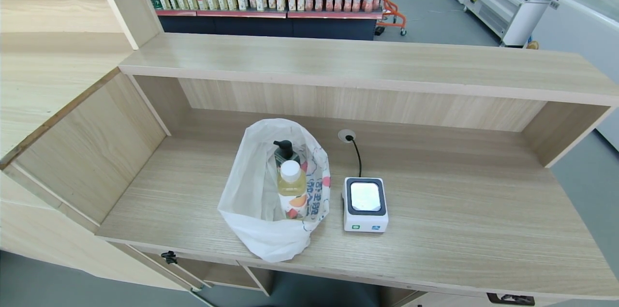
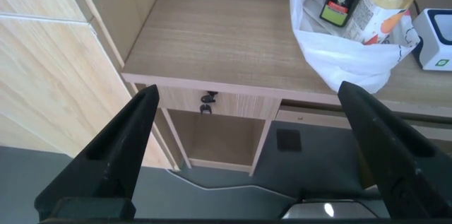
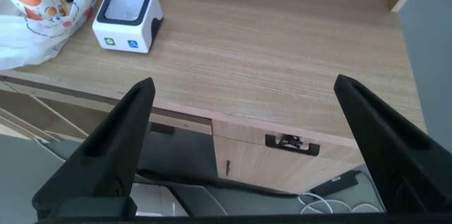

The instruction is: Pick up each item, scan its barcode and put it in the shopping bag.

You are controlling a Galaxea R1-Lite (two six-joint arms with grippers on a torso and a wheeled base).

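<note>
Currently both arms are hovering off the near edge of the counter (image 1: 459, 210), with their fingers pointing toward it. The left gripper (image 2: 247, 87) is gaping wide and gripping nothing. The right gripper (image 3: 244, 80) is likewise spread and empty. The shopping bag (image 1: 242, 196) is standing open on the counter just beside the scanner (image 1: 365, 203), holding a juice bottle (image 1: 291, 186) and a dark pump bottle (image 1: 284, 151).
</note>
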